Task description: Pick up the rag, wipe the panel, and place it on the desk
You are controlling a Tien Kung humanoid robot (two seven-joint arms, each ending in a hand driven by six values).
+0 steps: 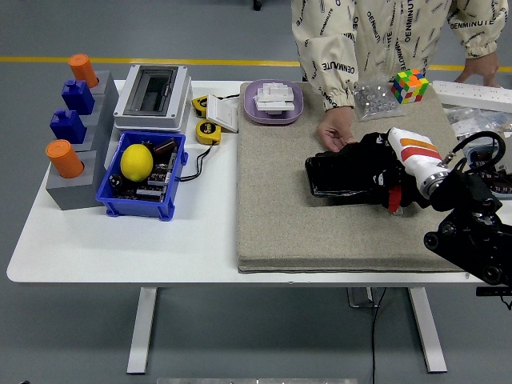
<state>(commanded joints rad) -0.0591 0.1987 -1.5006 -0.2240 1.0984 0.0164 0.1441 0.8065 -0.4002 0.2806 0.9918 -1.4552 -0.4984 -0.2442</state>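
Right hand: your right hand (376, 166) is turned nearly on its side over the black rag (340, 174), fingers curled over the rag's right end; it looks gripped or pressed, and from this view you cannot tell which for certain.
Panel: the hard black panel sits flat on the grey mat (272, 224), spreading out to the left of your hand, so most of the panel lies beyond your fingertips.
Long axis: the black panel runs left to right, in line with your forearm, so any wiping stroke travels along that same line.
Mat room: bare felt lies left of the hand and toward you; the mat's right edge is close behind your wrist.
Person: a person's hand (336, 130) rests on the mat just beyond the black panel's far edge, touching it or nearly so. Keep strokes clear of it.
Left arm: not in view, so the right hand is the only one near the rag.
Drop spot: bare white counter (120, 248) lies well to the left of the hand, past the mat's left edge.
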